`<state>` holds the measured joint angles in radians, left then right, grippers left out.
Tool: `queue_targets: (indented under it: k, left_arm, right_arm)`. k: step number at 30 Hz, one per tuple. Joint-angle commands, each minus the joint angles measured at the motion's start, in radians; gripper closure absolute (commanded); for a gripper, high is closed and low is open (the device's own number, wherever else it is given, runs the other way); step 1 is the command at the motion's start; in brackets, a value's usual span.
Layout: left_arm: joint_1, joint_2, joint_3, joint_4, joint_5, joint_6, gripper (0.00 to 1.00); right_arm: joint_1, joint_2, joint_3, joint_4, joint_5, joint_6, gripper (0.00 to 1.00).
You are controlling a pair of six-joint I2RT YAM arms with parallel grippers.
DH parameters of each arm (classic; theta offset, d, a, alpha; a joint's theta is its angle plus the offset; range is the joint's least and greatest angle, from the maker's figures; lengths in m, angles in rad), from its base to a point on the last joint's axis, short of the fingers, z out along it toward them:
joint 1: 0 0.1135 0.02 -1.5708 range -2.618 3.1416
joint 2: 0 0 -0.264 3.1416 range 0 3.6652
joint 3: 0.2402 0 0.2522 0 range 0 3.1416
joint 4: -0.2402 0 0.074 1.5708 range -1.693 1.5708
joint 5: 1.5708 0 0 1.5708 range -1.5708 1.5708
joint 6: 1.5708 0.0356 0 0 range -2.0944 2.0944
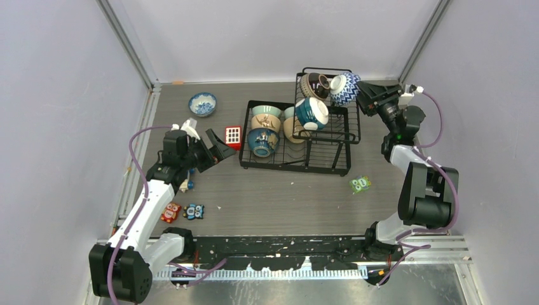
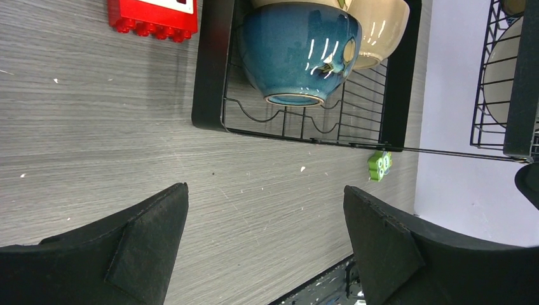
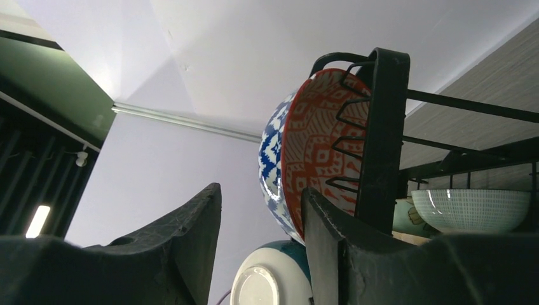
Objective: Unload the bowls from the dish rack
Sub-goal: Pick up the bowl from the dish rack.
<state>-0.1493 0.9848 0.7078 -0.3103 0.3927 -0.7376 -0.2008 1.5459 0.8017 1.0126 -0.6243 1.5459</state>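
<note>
Currently the left fingers (image 1: 219, 145) hover wide apart over the bare surface (image 1: 279, 203), with nothing between them. Just ahead of their tips we see the frame of the dish rack (image 1: 292, 170). Inside its flat tray a dark blue bowl (image 2: 299, 51) stands on edge, foot turned toward these fingers, and a tan bowl (image 2: 381, 28) sits close behind it. A red block (image 2: 152, 16) lies ahead and to the left of the left fingers, just beside the rack frame. A green block (image 2: 379, 165) lies beyond the finger on the other side, past the rack's corner. A blue-and-white bowl (image 1: 203, 103) sits upright on the surface, well apart from the rack and off to the left of the left fingers.

The right fingers (image 1: 363, 95) are up at the top edge of the rack's wire basket, partly apart. The rim of a patterned bowl (image 3: 299, 159), blue-and-white outside and red inside, sits between them. It lies close to the finger nearest the rack wire, and we see a clear gap on its blue side. We cannot tell whether it touches that near finger. A brown bowl (image 1: 316, 84) leans beside it in the basket. A teal bowl (image 3: 267, 286) with a white foot lies below these fingers.
</note>
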Motion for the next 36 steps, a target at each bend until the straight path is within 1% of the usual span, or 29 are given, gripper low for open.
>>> queue_targets:
  k: [1, 6, 10, 15, 24, 30, 36]
  left_arm:
    - [0.005, -0.009, -0.008, 0.038, 0.037, -0.017, 0.07]
    - [0.005, -0.012, -0.014, 0.053, 0.044, -0.026, 0.07]
    - [0.005, -0.015, -0.014, 0.055, 0.046, -0.028, 0.07]
    - [0.004, -0.018, -0.015, 0.056, 0.043, -0.028, 0.07]
    - [0.004, -0.013, -0.016, 0.059, 0.044, -0.030, 0.07]
    - [0.005, -0.008, -0.016, 0.060, 0.043, -0.031, 0.07]
    - [0.005, -0.002, -0.014, 0.062, 0.044, -0.031, 0.07]
  right_arm:
    - [0.005, -0.065, 0.008, -0.088, -0.086, -0.072, 0.47]
    - [0.012, -0.086, 0.040, -0.190, -0.116, -0.145, 0.49]
    - [0.026, -0.070, 0.078, -0.232, -0.135, -0.179, 0.49]
    - [0.039, -0.052, 0.101, -0.250, -0.147, -0.204, 0.50]
    - [0.061, -0.008, 0.152, -0.244, -0.170, -0.211, 0.53]
    - [0.072, 0.025, 0.172, -0.221, -0.176, -0.206, 0.58]
    - [0.081, 0.040, 0.183, -0.203, -0.176, -0.198, 0.68]
